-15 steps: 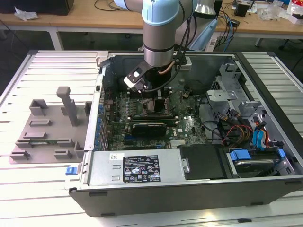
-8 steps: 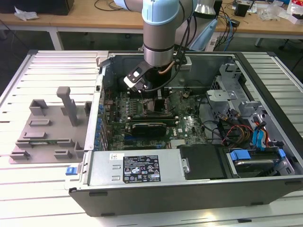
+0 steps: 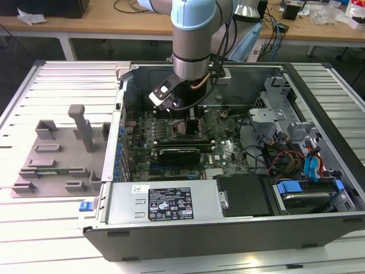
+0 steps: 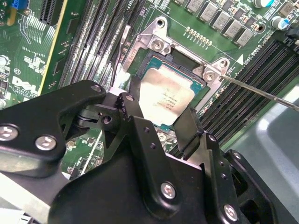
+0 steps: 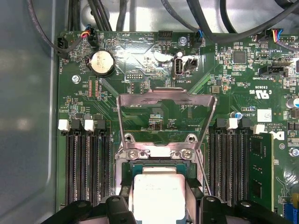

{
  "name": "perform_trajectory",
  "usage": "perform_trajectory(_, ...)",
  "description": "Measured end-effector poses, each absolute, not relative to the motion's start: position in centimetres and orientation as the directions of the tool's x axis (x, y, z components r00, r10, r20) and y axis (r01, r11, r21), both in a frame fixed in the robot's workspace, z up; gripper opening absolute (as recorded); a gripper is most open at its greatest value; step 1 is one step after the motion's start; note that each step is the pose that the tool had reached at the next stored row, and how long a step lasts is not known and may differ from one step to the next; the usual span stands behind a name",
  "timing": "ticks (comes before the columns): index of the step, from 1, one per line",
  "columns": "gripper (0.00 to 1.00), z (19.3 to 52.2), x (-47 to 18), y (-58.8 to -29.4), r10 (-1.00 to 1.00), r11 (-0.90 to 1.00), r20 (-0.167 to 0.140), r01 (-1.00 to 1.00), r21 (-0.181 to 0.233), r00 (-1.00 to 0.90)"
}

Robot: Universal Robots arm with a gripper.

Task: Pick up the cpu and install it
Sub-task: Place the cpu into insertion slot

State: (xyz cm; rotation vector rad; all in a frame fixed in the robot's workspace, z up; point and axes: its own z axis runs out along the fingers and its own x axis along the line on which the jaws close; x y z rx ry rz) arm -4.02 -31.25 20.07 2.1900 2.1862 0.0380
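Note:
The cpu (image 4: 166,95) is a flat square chip with a pale silvery top, lying level in or just over the dark socket frame (image 4: 156,44) on the green motherboard. My gripper (image 4: 161,114) reaches down into the open computer case (image 3: 171,208), and its black fingers (image 4: 133,100) hold two opposite edges of the chip. In the first wrist view the cpu (image 5: 159,196) sits between the same fingers (image 5: 122,203), with the gripper (image 5: 159,207) over it. The socket's metal load plate (image 5: 166,100) stands flipped open behind it.
Memory slots (image 5: 86,168) flank the socket on both sides, and one holds a green module (image 5: 259,172). A thin metal lever (image 4: 261,91) sticks out beside the socket. A grey plastic tray (image 3: 57,154) with posts lies at the exterior view's left. Cables and drive bays (image 3: 296,154) fill the case's other end.

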Motion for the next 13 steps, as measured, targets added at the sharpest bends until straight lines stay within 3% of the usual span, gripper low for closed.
perform_trajectory(13, 0.53, 19.95, -4.02, -31.25, 1.0, 0.004, -0.018, 0.999, 0.05, -0.003)
